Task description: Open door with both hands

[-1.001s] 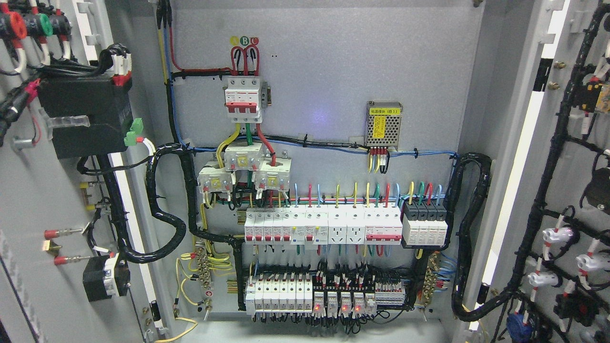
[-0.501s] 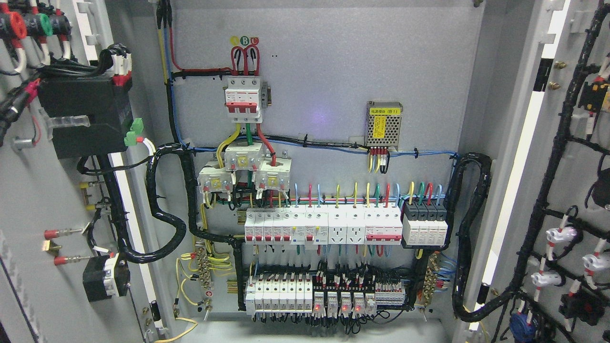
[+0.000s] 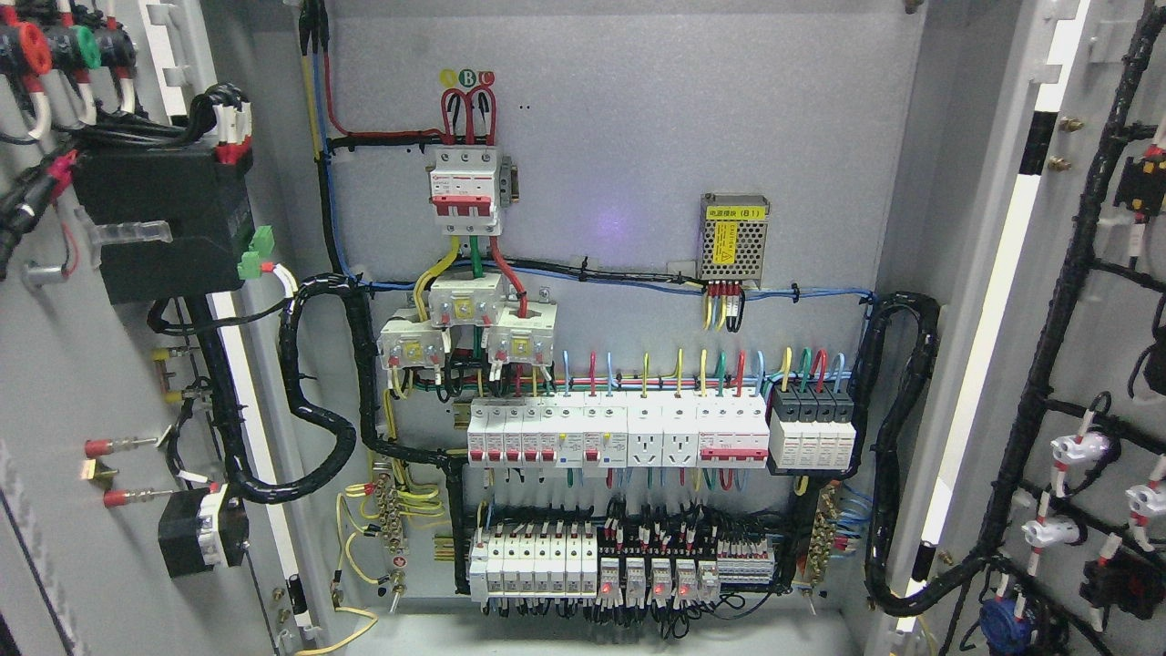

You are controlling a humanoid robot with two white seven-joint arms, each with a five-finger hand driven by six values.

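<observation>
Both doors of the grey electrical cabinet stand swung open, and I look straight into it. The left door (image 3: 73, 383) fills the left edge, its inner face carrying a black box, coloured lamp backs and a black cable loom. The right door (image 3: 1107, 364) fills the right edge, with black wiring and white lamp holders on its inner face. Neither of my hands nor any arm shows in the head view.
On the back panel (image 3: 638, 137) sit a red-and-white main breaker (image 3: 465, 189), a perforated power supply (image 3: 733, 237), a row of white breakers (image 3: 619, 435) and lower relays (image 3: 629, 565) with red lights. Thick black cable bundles (image 3: 897, 437) loop to each door.
The right door has swung a little further outward; its wiring and lamp holders have shifted to the right. The left door and the cabinet interior have not moved.
</observation>
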